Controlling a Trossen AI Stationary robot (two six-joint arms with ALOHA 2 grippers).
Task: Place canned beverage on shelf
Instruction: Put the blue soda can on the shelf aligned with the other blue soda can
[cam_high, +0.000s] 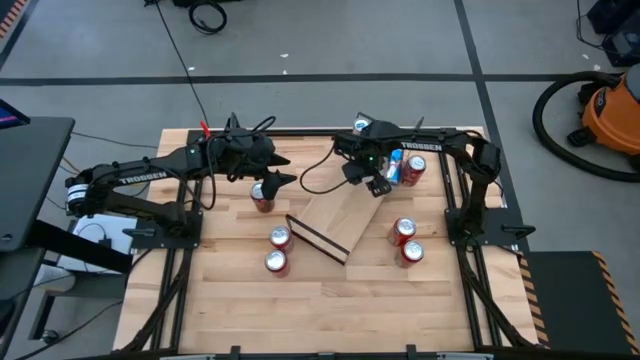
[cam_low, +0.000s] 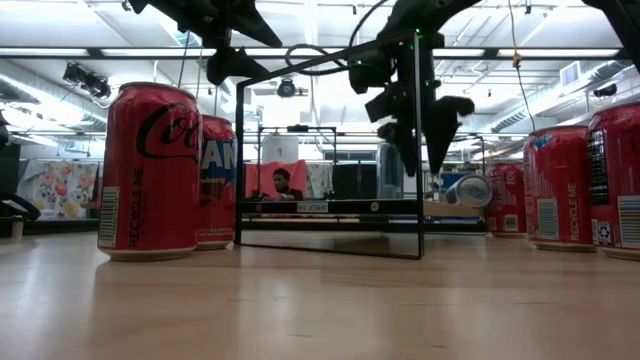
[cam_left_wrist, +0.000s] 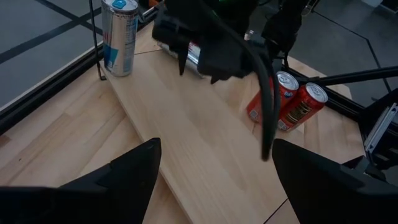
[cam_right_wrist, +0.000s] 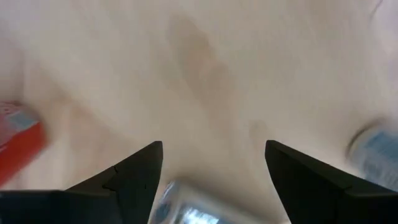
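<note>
2 arms over the table (cam_high: 330, 310); the right gripper (cam_high: 378, 186) hangs above the far end of the shelf (cam_high: 335, 220), jaws spread and holding nothing, with a silver-blue can (cam_right_wrist: 186, 208) lying on its side on the board just below the fingers. That can also shows in the left wrist view as a can lying behind the right arm's wrist, and in the low view as a tipped can with its end facing the camera (cam_low: 470, 190). The left gripper (cam_high: 283, 180) hovers above a red can (cam_high: 263, 196) near the shelf's left long edge, jaws wide apart, empty. Judged step: regrasp the lying can and set it upright on the board. To do it well, I would lower the right jaws square across the can's body, close near its middle, then rotate to vertical before letting go; a grip near an end may let it roll. The high view alone gives the layout: 3 red cans (cam_high: 279, 238) left of the shelf, 2 (cam_high: 404, 231) to its right, 1 (cam_high: 414, 166) at the far right. The left wrist view shows a tall silver-blue can (cam_left_wrist: 120, 36) standing upright at the shelf's far corner. The low view shows the black wire frame (cam_low: 418, 150) and a person seated beyond the table.
</note>
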